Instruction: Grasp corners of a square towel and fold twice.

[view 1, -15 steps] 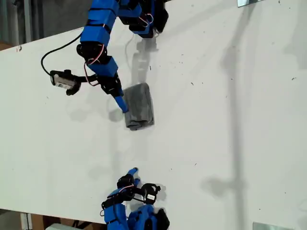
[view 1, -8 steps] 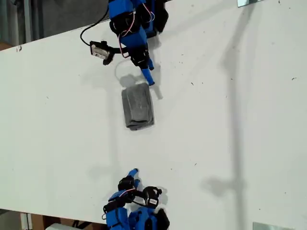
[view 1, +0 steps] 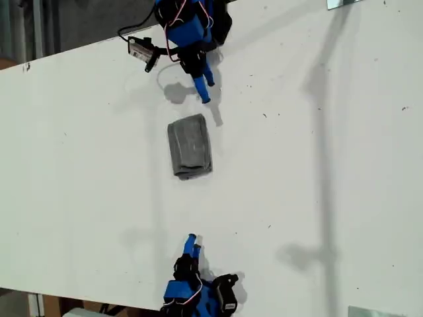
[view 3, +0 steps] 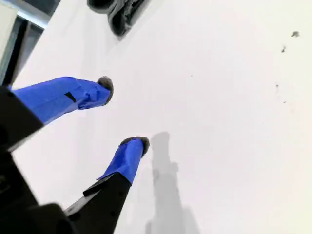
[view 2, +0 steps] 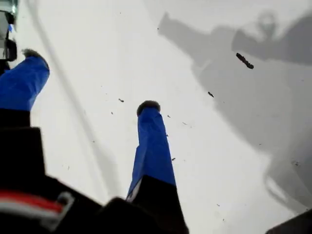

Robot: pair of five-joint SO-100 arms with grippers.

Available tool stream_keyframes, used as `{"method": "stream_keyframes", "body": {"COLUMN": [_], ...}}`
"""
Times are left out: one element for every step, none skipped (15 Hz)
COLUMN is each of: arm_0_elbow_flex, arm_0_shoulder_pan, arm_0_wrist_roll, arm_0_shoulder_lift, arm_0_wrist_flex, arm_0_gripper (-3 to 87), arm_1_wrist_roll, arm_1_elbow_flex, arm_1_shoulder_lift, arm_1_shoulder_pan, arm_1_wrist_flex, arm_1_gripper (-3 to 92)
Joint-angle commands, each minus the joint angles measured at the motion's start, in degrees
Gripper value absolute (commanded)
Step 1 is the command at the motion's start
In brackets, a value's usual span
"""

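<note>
The towel (view 1: 190, 146) lies folded into a small grey bundle on the white table (view 1: 317, 165), near the middle of the exterior view; its corners cannot be told apart. One blue arm's gripper (view 1: 203, 89) hangs above the table between the towel and the exterior view's top edge, apart from the cloth. Another arm's gripper (view 1: 192, 243) points up from the exterior view's bottom edge, well short of the towel. My first gripper (view 2: 87, 85) is open over bare table. My second gripper (view 3: 122, 116) is open too, holding nothing. Only the second wrist view shows the towel.
Metal brackets (view 1: 344, 3) sit at the exterior view's top right and bottom right corners. Small dark specks (view 2: 244, 61) dot the table. The towel's edge (view 3: 119, 12) shows at the far end of the second wrist view.
The arm at the exterior view's top has drawn back from the towel's side toward the top edge. The arm at the bottom has turned slightly. The towel has stayed put.
</note>
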Motion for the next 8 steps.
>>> {"method": "stream_keyframes", "body": {"arm_0_elbow_flex": [1.4,2.0,2.3,2.5,2.5,2.8,3.0,3.1], "arm_0_shoulder_pan": [4.9,6.7,10.5,13.8,14.8,14.8,14.6,14.6], "arm_0_wrist_roll": [-4.2,-6.8,-11.2,-10.4,-1.5,10.4,19.4,18.7], "arm_0_shoulder_lift": [0.8,0.7,0.7,0.7,0.7,0.7,0.7,0.7], "arm_0_wrist_flex": [-0.4,-0.1,-0.4,-0.6,-0.7,-1.3,-1.9,-1.9], "arm_0_gripper": [20.0,19.7,17.3,16.9,16.9,16.9,16.8,16.8], "arm_1_wrist_roll": [6.3,0.3,-3.5,-6.9,-6.9,-6.9,-6.9,-6.9], "arm_1_elbow_flex": [-0.9,-1.1,-1.2,-1.5,-1.5,-1.5,-1.5,-1.5], "arm_1_shoulder_lift": [0.1,0.1,0.1,0.1,0.1,0.1,0.1,0.1], "arm_1_shoulder_pan": [1.8,4.2,6.3,8.1,9.2,9.9,10.3,10.4], "arm_1_wrist_flex": [4.9,6.1,7.0,7.8,7.8,7.9,7.9,7.9], "arm_1_gripper": [32.3,24.3,23.5,23.5,23.5,23.5,23.5,23.5]}}
